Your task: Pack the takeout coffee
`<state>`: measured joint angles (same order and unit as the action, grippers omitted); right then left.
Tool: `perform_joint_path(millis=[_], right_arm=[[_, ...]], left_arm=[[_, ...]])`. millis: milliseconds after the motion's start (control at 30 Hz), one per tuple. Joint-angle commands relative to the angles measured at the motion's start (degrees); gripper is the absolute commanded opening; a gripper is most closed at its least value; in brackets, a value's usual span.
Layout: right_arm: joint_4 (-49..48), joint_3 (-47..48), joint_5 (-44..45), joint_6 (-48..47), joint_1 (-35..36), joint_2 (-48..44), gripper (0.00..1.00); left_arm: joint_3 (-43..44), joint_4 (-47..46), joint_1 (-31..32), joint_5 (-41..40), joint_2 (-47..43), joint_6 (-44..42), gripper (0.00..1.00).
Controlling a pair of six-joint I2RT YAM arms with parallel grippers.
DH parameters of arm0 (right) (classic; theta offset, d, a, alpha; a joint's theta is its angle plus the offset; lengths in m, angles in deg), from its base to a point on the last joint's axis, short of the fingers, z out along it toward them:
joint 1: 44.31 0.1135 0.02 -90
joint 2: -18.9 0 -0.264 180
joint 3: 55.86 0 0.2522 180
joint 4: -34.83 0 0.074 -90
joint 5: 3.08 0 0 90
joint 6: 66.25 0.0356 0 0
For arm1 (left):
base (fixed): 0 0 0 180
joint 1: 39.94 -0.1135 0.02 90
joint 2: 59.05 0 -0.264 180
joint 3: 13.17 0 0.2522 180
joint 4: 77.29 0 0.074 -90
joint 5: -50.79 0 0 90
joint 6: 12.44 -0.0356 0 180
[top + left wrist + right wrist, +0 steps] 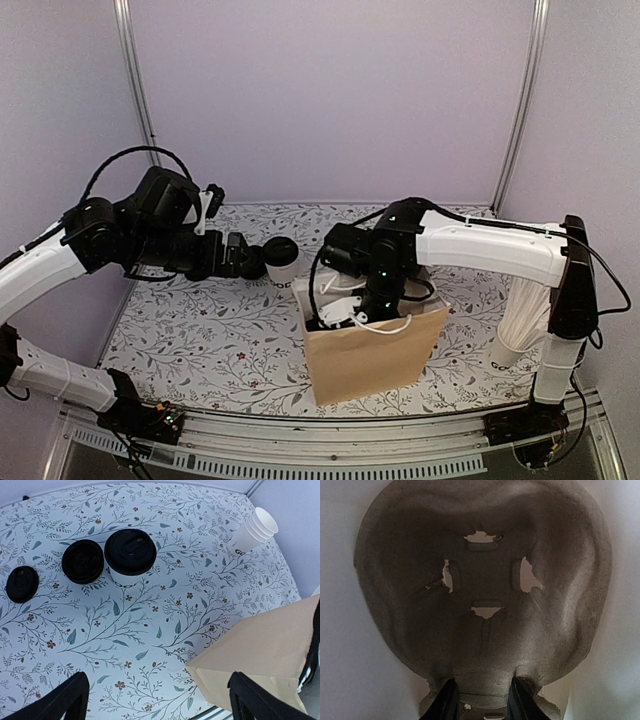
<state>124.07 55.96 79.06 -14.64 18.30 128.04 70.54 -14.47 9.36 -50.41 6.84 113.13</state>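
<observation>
One takeout coffee (130, 552), a white cup with a black lid, stands on the floral table; it also shows in the top view (282, 262). My left gripper (157, 702) is open and empty, held above the table short of the cup. In the top view the left gripper (248, 262) sits just left of the cup. A brown paper bag (370, 355) stands open at the front centre. My right gripper (482, 700) reaches down inside the bag (345, 305) and is opening at the edge of a grey pulp cup carrier (485, 590).
Two loose black lids (82, 561) (22, 583) lie left of the cup. A stack of lidless white cups (252, 532) stands upright at the far right, also in the top view (520, 320). The bag's corner (265, 655) is near my left gripper's right finger.
</observation>
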Motion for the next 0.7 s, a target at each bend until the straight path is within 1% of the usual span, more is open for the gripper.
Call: perform_joint_path(millis=[0,233,333,500,633,667], right_arm=[[-1.18,-1.62,-1.17,-0.13,0.23,3.30,0.32],[-2.20,-3.14,-2.49,-0.13,0.23,5.20,0.33],[-1.95,-3.64,-2.37,-0.10,0.23,5.32,0.38],[-0.37,-1.27,-1.50,-0.43,0.23,4.07,0.51],[2.74,3.50,-2.13,-1.10,0.23,2.65,0.67],[2.89,4.03,-2.17,-1.15,0.28,2.34,0.69]], left_arm=[[-1.32,-1.44,-1.04,0.39,-1.73,-0.47,1.00],[-3.66,-1.77,-1.48,0.40,-3.42,-0.22,1.00],[-4.11,-1.93,-1.57,0.77,-3.81,-0.18,1.00],[-4.00,-2.04,-1.57,1.06,-3.85,-0.16,1.00],[-3.22,-2.04,-1.62,1.72,-3.25,-0.23,1.00],[-2.91,-1.99,-1.58,1.97,-2.97,-0.14,1.00]])
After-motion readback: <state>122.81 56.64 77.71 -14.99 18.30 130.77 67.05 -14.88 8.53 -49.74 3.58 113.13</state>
